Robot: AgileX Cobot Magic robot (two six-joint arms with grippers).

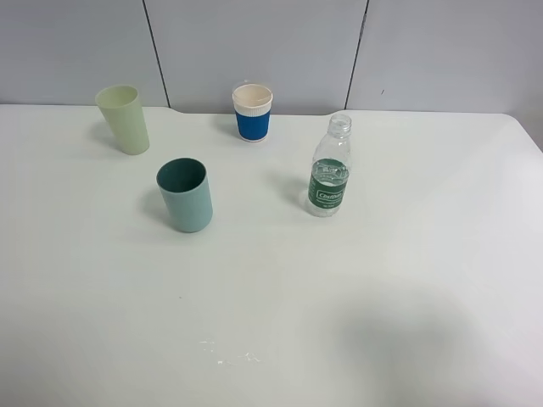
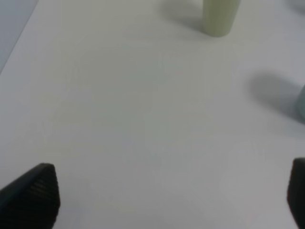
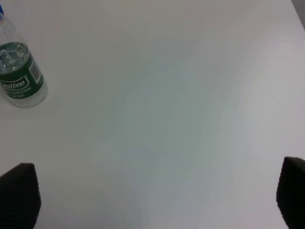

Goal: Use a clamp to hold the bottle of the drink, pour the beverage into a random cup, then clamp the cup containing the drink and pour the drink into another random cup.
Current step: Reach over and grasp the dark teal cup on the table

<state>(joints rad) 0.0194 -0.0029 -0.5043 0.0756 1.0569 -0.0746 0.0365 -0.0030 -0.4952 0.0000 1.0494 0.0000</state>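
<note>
The clear bottle with a dark green label stands upright and uncapped right of the table's middle, with clear beverage in its lower part. The right wrist view shows the bottle too. A teal tumbler stands left of centre. The blue-sleeved paper cup stands at the back. Neither arm shows in the high view. My left gripper is open over bare table, its fingertips far apart. My right gripper is open, empty, short of the bottle.
A pale yellow-green tapered cup stands at the back left, and the left wrist view shows its base. The white table ends at a grey panelled wall behind.
</note>
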